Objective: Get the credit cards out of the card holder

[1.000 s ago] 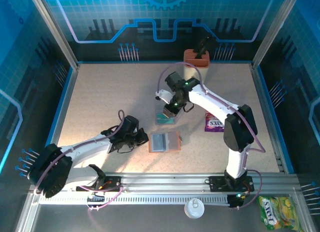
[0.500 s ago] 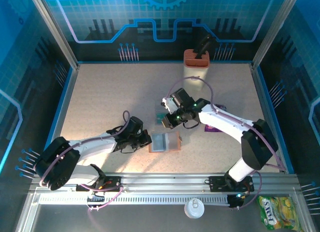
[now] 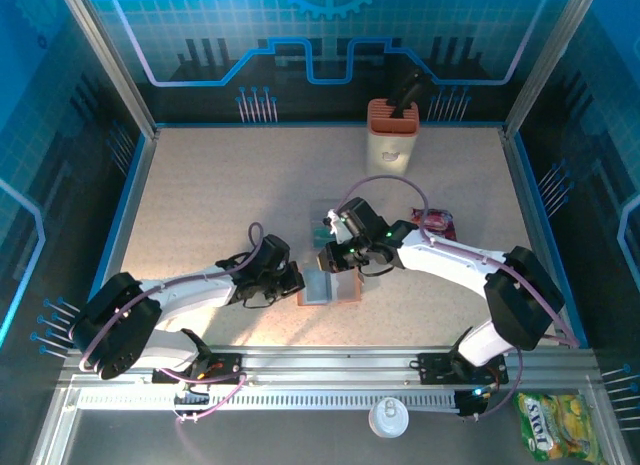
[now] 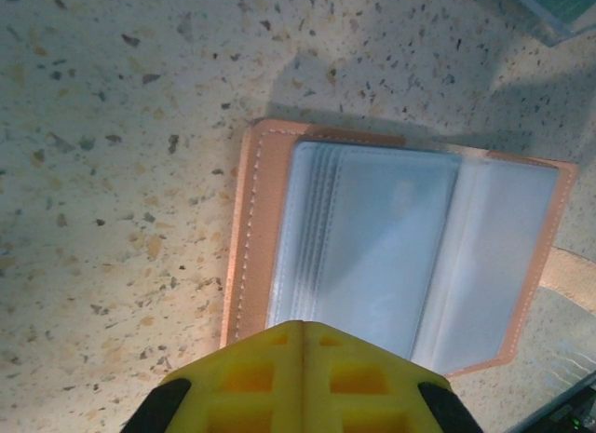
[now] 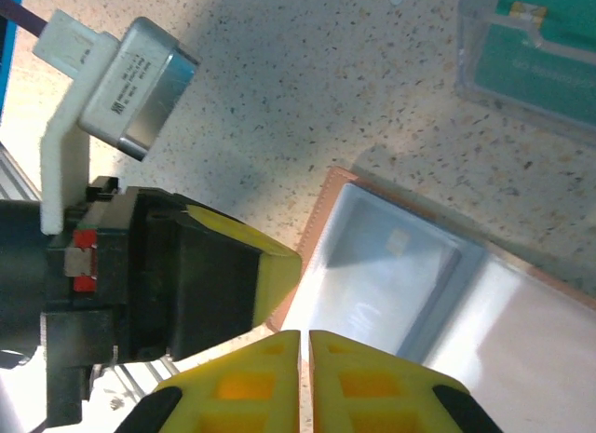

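Since a second ago, moved down the frame onto the open card holder [image 3: 331, 285] in the middle: right gripper [image 3: 328, 257], fingers almost pressed together. At the holder's left edge, pressed together: left gripper [image 3: 293, 281]. Just above, half hidden by the right arm: teal credit cards [image 3: 319, 231]. Hard to tell what sits in the pockets.

I'm viewing the whole table [image 3: 200, 205] through the top camera, which is looking down from above and behind the arm bases [image 3: 210, 367] at the bottom of its frame, fairly far off. The left wrist camera is pointing nearly straight down, very close over the card holder [image 4: 391, 256], with its own yellow fingers [image 4: 247, 377] at the bottom edge. The right wrist camera is hanging equally close, catching the same holder at lower right and the left gripper [image 5: 279, 265] at left.
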